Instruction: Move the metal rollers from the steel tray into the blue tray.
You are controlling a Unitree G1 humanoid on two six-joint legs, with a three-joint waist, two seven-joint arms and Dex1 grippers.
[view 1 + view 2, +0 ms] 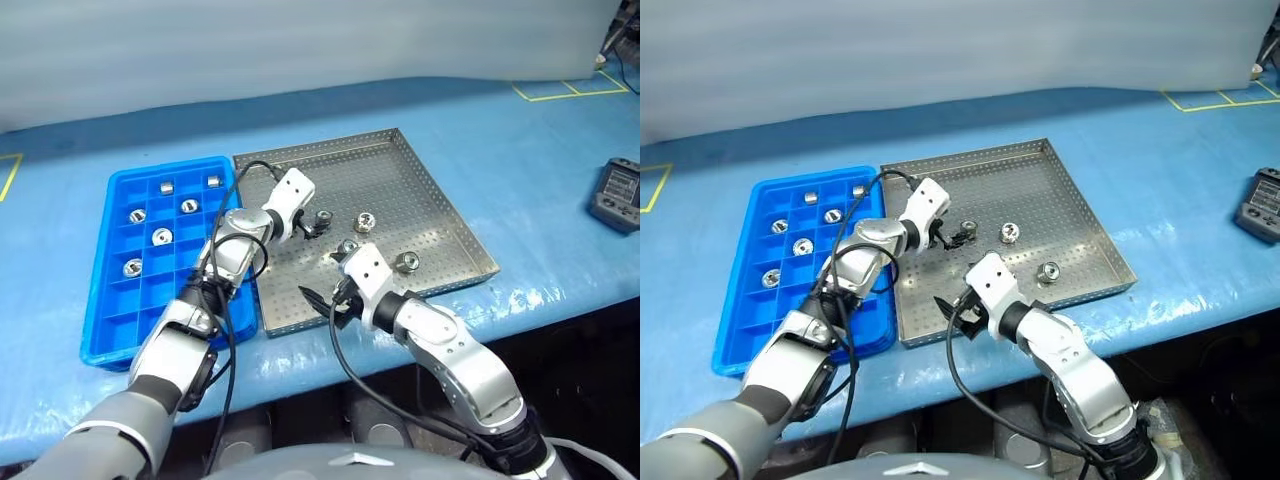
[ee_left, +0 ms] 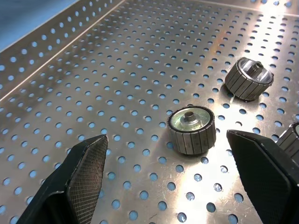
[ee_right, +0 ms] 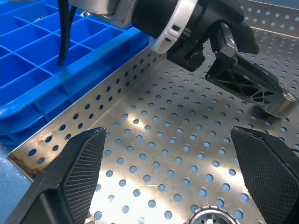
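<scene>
Over the perforated steel tray (image 1: 420, 190) on a blue tabletop (image 1: 520, 140), the left end effector (image 2: 168, 179) hangs released, fingers spread on either side of one metal roller (image 2: 192, 130) on the tray floor. The right end effector (image 3: 170, 175) is likewise spread and empty above the tray's near edge. Six rollers (image 1: 162, 237) sit in compartments of the blue tray (image 1: 110, 335) alongside.
</scene>
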